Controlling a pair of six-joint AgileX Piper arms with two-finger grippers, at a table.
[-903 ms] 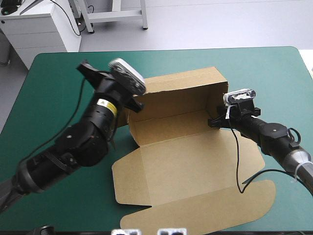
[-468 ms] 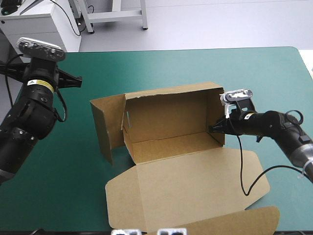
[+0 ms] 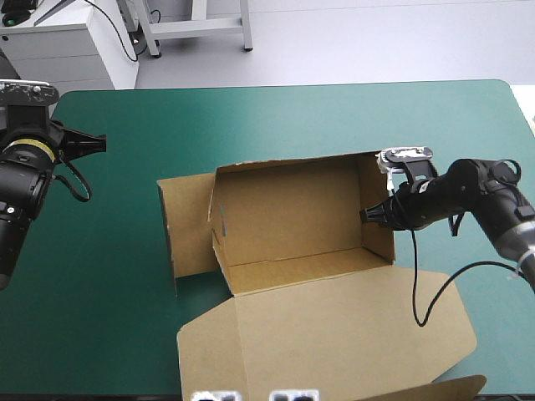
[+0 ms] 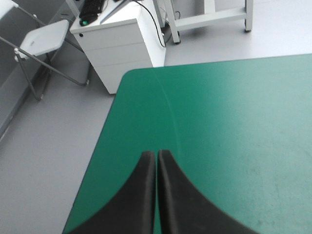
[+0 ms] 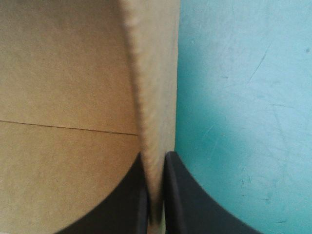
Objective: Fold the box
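Brown box (image 3: pixel 288 209) sits mid-frame on the desk (image 3: pixel 276 117), half built. The right claw (image 3: pixel 369 215) pinches its right-hand wall, likely steadying it, while the left claw (image 4: pixel 156 155), closed and empty, hangs upper left.

box (image 3: pixel 292 200): brown board, like thick paper; dull, not shiny; its flat sides look smooth, and its cut edge looks rough and a bit fuzzy.
cover (image 3: pixel 276 117): teal-green, smooth and mostly dull, with a soft pale shine in places; thin scratches show close to the right gripper (image 5: pixel 155 161).
left gripper (image 4: pixel 156 155): black, smooth and dull, like plastic or rubber; cannot tell which.
right gripper: black, with the same smooth, dull look.
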